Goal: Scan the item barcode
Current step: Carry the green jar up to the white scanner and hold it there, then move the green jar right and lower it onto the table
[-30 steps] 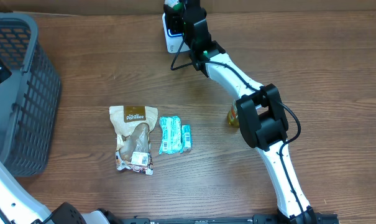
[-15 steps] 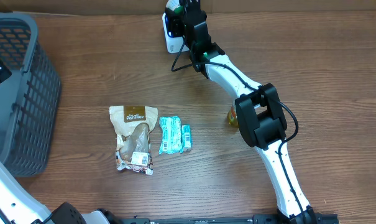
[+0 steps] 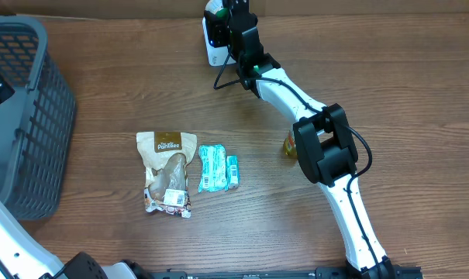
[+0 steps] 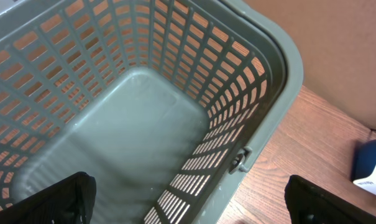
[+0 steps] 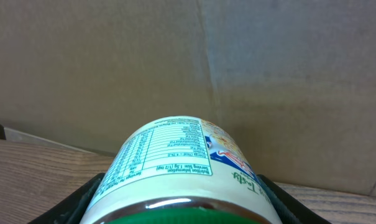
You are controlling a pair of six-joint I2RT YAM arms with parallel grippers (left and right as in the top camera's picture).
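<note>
Right tool [image 5: 178, 208] clamps the labelled tub [image 5: 175, 158], its long axis pointing straight away toward the cardboard wall [image 5: 287, 74].

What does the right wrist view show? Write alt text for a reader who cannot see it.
A white tub with a nutrition label and a green rim fills the lower frame, held between the dark fingers of the right gripper. Behind it is a brown cardboard wall, with a strip of wooden table at lower left.
</note>
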